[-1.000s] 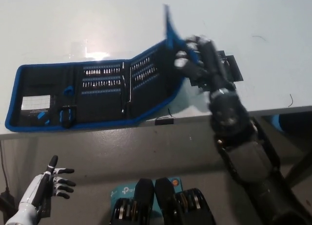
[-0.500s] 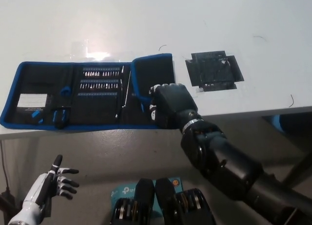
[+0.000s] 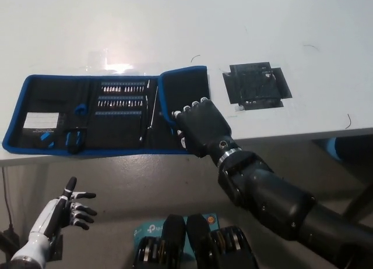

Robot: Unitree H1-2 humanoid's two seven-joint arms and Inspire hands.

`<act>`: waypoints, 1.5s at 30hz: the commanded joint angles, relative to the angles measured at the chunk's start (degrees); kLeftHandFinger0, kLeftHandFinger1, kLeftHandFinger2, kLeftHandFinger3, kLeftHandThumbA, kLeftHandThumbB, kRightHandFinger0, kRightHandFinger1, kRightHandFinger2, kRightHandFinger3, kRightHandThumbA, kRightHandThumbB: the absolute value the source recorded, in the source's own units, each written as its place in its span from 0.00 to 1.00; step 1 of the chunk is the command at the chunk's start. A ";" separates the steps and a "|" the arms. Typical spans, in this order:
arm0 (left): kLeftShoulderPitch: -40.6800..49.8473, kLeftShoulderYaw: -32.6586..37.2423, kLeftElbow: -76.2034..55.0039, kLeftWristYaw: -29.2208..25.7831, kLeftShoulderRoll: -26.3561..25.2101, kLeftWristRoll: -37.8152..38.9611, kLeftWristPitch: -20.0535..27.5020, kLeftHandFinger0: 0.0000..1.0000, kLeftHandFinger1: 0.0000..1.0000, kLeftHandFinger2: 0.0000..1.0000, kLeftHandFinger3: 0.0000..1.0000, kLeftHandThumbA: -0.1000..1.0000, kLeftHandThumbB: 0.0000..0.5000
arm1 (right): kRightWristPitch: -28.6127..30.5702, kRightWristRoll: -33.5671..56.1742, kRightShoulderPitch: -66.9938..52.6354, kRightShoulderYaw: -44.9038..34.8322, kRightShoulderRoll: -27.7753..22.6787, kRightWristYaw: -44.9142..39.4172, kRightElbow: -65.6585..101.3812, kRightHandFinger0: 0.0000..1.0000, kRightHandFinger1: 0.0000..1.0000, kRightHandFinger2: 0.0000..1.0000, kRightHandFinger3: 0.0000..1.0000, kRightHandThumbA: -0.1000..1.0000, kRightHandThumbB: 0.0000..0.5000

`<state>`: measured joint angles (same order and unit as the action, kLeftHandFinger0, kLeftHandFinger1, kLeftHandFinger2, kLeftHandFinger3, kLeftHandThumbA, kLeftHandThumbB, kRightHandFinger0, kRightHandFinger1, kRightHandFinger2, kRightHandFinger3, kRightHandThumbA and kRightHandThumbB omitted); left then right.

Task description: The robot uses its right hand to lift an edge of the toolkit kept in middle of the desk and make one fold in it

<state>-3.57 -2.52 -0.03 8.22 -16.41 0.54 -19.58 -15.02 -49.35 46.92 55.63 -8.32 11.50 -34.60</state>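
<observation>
The toolkit (image 3: 87,114) lies along the front of the white desk (image 3: 245,30), a black roll-up case with blue trim. Rows of screwdriver bits fill its middle. Its right end panel (image 3: 183,88) is folded over to the left and lies flat. My black right hand (image 3: 198,126) rests palm down on the lower part of that folded panel, fingers curled under and gripping nothing. My white left hand (image 3: 67,211) hangs below the desk edge at the lower left, fingers apart and empty.
A black square patch (image 3: 256,85) is stuck on the desk to the right of the toolkit. The desk's front edge runs just below the case. A teal box (image 3: 143,229) lies on the floor below. Thin dark threads lie at the desk's right side.
One second ago my right hand held the right panel raised. It has since swung the panel over to the left and laid it flat, and now presses on it.
</observation>
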 commanded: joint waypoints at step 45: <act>2.66 -1.02 0.00 -0.30 -0.43 -0.09 0.72 0.41 0.42 0.35 0.60 1.00 1.00 | -11.91 17.12 -11.13 -42.25 0.49 -43.81 54.56 1.00 1.00 1.00 1.00 0.39 0.68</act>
<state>-0.96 -2.98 0.54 8.22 -16.34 0.52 -19.49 -25.88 -35.85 35.10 20.28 -6.60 -24.55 13.69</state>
